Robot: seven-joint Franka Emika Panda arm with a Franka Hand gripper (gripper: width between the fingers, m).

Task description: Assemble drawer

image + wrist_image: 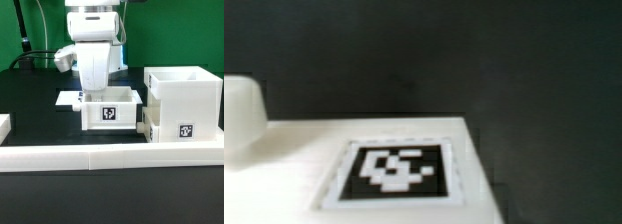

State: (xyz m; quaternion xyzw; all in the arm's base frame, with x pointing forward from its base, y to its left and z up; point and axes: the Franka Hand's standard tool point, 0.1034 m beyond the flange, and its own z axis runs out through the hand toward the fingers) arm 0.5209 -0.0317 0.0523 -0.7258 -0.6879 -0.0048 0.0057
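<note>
Jaws could not be judged: the gripper [97, 88] hung low at frame centre, fingertips hidden behind an open-topped tray [111, 108], grip unclear. A housing [183, 102] stood at right, just clear of the tray's side, with a second tray [149, 125] protruding from it. A long white wall [110, 157] crossed the foreground. The marker board [68, 98] lay behind the tray.

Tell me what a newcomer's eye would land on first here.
The white arm hangs over an open white tray at mid-table on the black surface. At the exterior view's right stands the tall housing, with a second tray partly in its side. The wrist view shows a blurred square tag.
</note>
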